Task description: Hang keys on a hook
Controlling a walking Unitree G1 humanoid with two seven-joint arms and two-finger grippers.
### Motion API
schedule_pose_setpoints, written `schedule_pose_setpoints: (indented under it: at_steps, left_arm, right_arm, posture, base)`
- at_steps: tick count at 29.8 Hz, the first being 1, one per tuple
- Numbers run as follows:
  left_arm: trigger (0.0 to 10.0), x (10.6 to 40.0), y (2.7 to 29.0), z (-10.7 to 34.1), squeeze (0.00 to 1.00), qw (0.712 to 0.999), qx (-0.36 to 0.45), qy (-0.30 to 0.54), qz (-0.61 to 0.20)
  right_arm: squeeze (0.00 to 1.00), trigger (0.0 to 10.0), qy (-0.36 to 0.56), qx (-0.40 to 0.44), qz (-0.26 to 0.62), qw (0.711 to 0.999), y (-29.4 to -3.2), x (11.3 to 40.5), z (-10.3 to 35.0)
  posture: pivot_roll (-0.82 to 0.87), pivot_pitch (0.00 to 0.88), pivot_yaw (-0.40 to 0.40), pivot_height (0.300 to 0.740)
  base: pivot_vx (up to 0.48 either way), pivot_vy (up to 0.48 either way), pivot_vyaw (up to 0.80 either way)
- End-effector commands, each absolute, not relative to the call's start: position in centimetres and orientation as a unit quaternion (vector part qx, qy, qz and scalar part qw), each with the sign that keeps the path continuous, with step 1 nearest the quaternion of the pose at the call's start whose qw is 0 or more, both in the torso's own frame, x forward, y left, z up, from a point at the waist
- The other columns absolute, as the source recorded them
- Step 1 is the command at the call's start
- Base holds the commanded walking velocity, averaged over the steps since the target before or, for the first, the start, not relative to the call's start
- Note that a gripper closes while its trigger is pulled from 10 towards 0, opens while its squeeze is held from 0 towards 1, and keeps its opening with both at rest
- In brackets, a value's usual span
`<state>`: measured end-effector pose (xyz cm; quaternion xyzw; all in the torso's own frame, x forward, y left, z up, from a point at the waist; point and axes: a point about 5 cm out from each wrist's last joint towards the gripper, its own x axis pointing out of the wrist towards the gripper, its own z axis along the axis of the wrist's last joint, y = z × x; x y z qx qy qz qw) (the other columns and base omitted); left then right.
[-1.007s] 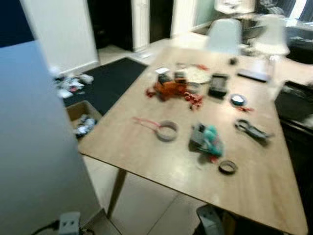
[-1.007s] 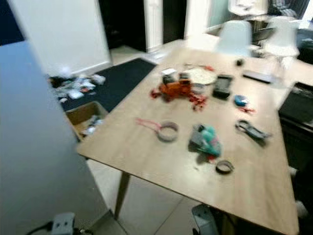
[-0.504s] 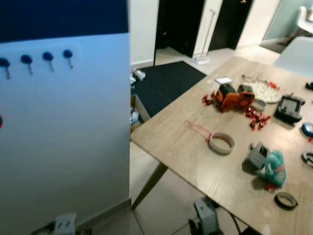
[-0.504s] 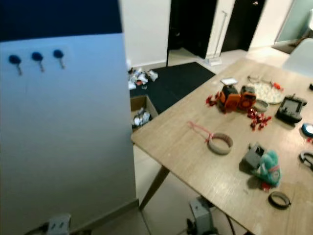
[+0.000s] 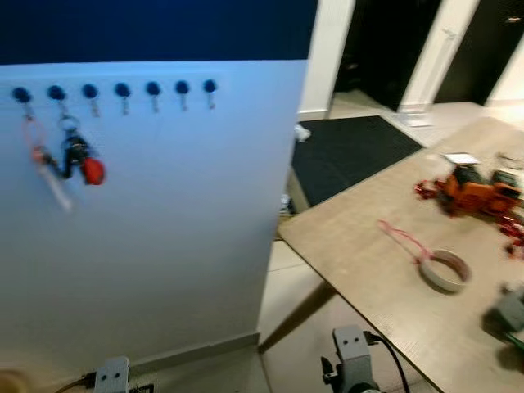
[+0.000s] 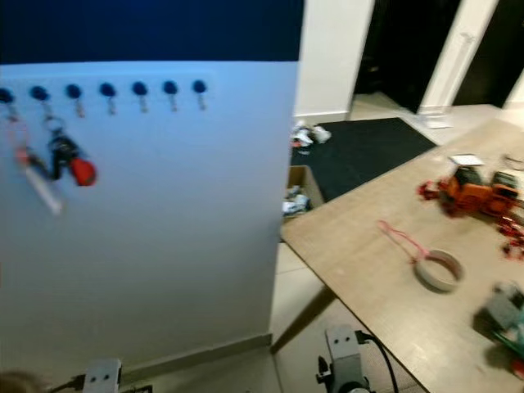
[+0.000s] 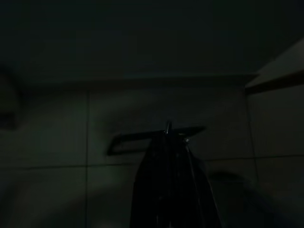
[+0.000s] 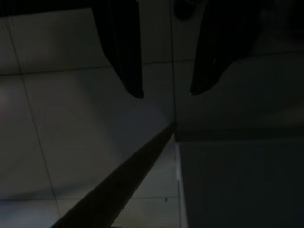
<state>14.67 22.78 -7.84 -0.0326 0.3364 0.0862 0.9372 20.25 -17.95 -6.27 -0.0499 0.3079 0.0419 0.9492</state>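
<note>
- Keys with a red fob hang from a hook near the left end of the wall's hook row, looking already in place
- The right gripper hangs idle over floor tiles, fingers apart and empty; the left gripper hangs in shade, fingers pressed together
- Since half a second ago the head camera has swung left, bringing the keys into view and pushing the wooden table rightward

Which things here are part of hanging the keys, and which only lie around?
For the job:
- row of hooks
- keys, hanging there

Lying about:
- tape roll on the table
- orange toy
- cardboard box on the floor
</note>
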Motion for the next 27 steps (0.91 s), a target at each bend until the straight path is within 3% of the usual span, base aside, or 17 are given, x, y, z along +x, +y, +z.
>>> schedule_pose_setpoints:
  at_steps: [1,9,21,27]
  left_arm:
    - [10.0,14.7,22.5,-7.8,0.00,0.939,-0.031,0.332,0.078]
    - [10.0,15.9,22.5,-7.3,0.00,0.944,0.009,0.318,0.083]
    - [10.0,16.4,22.0,-7.3,0.00,0.943,-0.011,0.323,0.081]
    - [10.0,16.7,21.7,-7.1,0.00,0.947,-0.008,0.311,0.076]
  right_arm:
    - [0.00,10.0,0.309,-0.051,0.038,0.949,-17.9,20.5,-6.2]
    - [0.00,10.0,0.314,-0.043,0.015,0.948,-18.3,20.5,-6.2]
    - [0.00,10.0,0.322,-0.043,0.013,0.946,-18.3,20.4,-6.4]
    - [0.00,10.0,0.323,-0.034,0.026,0.945,-18.0,20.4,-6.4]
  posture:
    - [0.08,0.023,-0.062,0.740]
    - [0.08,0.023,-0.061,0.740]
    - [0.08,0.028,-0.065,0.740]
    - [0.08,0.027,-0.065,0.740]
  base:
    - [0.000,0.000,0.80]
    - [0.000,0.000,0.17]
    - [0.000,0.000,0.00]
    - [0.000,0.356,0.00]
